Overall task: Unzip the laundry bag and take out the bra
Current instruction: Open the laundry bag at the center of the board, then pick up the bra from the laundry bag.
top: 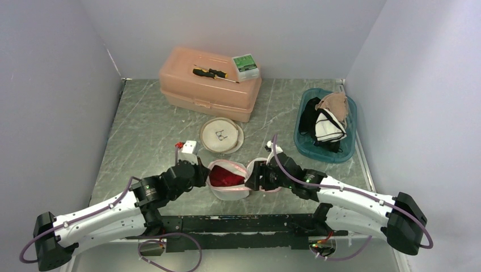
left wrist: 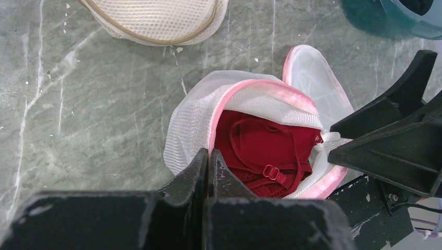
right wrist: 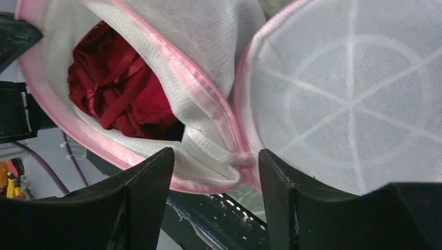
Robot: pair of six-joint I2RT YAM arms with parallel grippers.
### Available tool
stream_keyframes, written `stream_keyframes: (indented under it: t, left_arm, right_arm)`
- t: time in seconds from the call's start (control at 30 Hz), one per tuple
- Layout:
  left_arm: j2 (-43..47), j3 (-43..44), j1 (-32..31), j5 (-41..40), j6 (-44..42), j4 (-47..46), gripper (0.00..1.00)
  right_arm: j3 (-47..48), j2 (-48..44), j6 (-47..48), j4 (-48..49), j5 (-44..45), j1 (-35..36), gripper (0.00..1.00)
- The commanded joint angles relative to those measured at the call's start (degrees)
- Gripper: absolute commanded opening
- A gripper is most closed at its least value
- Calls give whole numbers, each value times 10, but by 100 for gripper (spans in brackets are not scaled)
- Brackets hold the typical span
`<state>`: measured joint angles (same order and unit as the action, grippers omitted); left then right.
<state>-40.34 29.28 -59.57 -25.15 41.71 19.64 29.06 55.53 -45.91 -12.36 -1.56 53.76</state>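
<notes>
The laundry bag [top: 230, 190] is a round white mesh pouch with a pink rim, lying unzipped between the two arms. Its lid [right wrist: 354, 104] is flipped out to the right. A red bra [top: 226, 177] lies bunched inside, its strap and ring showing in the left wrist view [left wrist: 260, 148]. My left gripper [left wrist: 209, 152] is shut on the bag's left pink rim [left wrist: 221, 112]. My right gripper [right wrist: 216, 156] is open, with one finger on each side of the folded rim [right wrist: 219, 156] where the lid joins the pouch. The mesh sits between the fingers and is not pinched.
A second round mesh bag [top: 221, 135] with a beige rim lies just behind. A peach toolbox [top: 210, 85] at the back carries a screwdriver and a green box. A teal basin [top: 326, 126] of clothes stands at the right. The small white object [top: 189, 148] near the left gripper is the arm's own wrist camera.
</notes>
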Motion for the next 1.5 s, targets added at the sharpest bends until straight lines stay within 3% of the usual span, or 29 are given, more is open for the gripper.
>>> stream_keyframes:
  t: [0.0,0.07,0.13,0.27,0.4,0.6,0.7,0.8,0.93,1.13,1.27,1.4,1.47]
  left_arm:
    - [2,8,-2,11,11,0,3]
    - [5,7,-2,13,12,4,3]
    - [8,3,-3,14,15,2,3]
    - [11,-1,-3,18,20,3,3]
    - [19,4,-2,15,20,13,3]
    - [44,42,-2,-21,-42,-34,3]
    - [37,94,-3,-27,-109,-86,3]
    - [17,132,-2,-35,-138,-85,3]
    - [-1,104,-2,-42,-93,-54,3]
    - [9,-39,-3,-17,9,-90,3]
    - [8,-99,-2,6,49,-136,3]
    - [-11,-98,-2,25,51,-153,3]
    - [-29,-86,-2,39,43,-155,3]
  right_arm:
    - [-16,-13,-28,20,14,-1,65]
    - [-21,-5,-27,23,14,-1,64]
    - [-28,10,-25,41,-7,-1,56]
    - [-31,28,-29,77,-28,-1,32]
    - [-13,-11,-10,55,29,-1,0]
    - [147,-60,158,-52,151,0,0]
    - [249,-52,239,-82,175,3,0]
    - [269,-42,260,-90,179,4,0]
    - [174,-51,220,-68,175,4,0]
    - [-53,-140,144,39,182,4,0]
    - [-99,-165,111,42,177,5,0]
    - [-108,-176,96,21,171,7,0]
    - [-102,-184,89,0,173,8,31]
